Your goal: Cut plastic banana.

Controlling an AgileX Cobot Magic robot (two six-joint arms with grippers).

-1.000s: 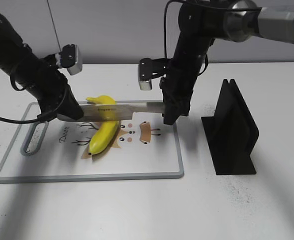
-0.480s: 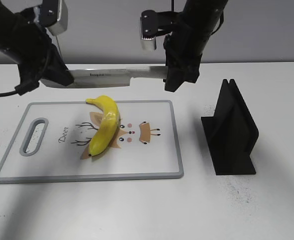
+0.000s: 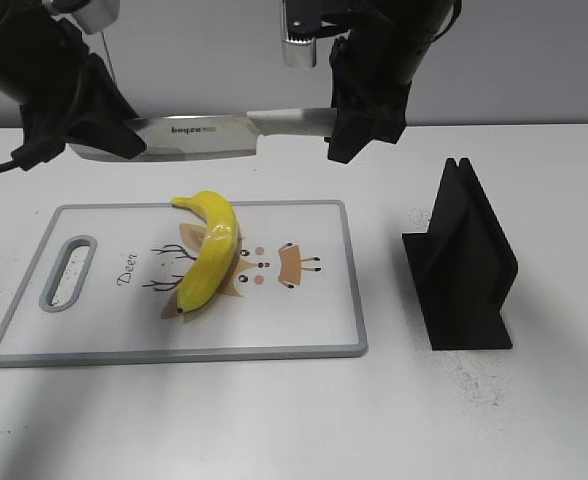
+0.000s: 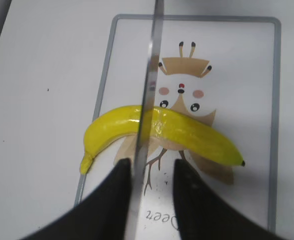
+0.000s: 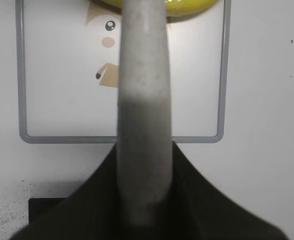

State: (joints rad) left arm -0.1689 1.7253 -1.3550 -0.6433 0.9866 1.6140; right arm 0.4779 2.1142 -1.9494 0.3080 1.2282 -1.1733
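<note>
The yellow plastic banana lies whole on the white cutting board, over its deer drawing. A steel knife hangs level well above the board's far edge. My right gripper is shut on the knife's grey handle. My left gripper straddles the blade's tip end. In the left wrist view the blade runs edge-on over the banana, against one finger, with a gap to the other finger of my left gripper. The banana's edge shows at the top of the right wrist view.
A black slotted knife stand stands upright on the white table to the right of the board. The board's handle slot is at its left end. A grey wall runs behind the table.
Both arms have lifted the knife together, from resting across the banana a second ago to high above the board. The banana has not moved.
</note>
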